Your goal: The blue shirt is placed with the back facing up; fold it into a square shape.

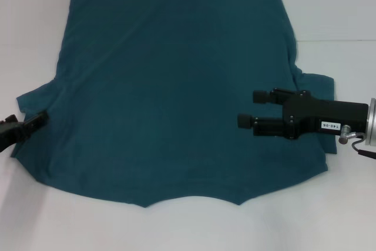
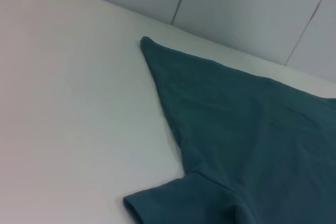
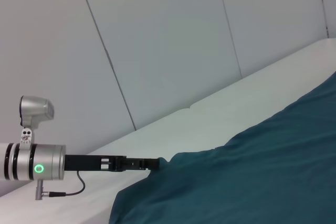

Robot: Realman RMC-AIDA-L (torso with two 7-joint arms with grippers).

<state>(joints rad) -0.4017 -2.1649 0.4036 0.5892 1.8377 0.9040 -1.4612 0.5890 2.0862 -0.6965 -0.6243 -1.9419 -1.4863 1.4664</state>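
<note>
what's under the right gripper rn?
The right gripper, fingers apart, hangs over the blue shirt near its right sleeve. Fabric directly beneath the gripper body is hidden. Left gripper sits at the left sleeve.

black right gripper (image 1: 249, 109), silver wrist (image 1: 371, 123), white label.

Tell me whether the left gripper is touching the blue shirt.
Touching, apparently. In the right wrist view the left gripper meets the edge of the blue shirt with no gap showing; the head view agrees, its tip at the sleeve.

Right gripper (image 1: 245, 109) reaching in level from right, fingers parted. Left gripper (image 1: 41, 119) low at left edge, fingers unclear.
</note>
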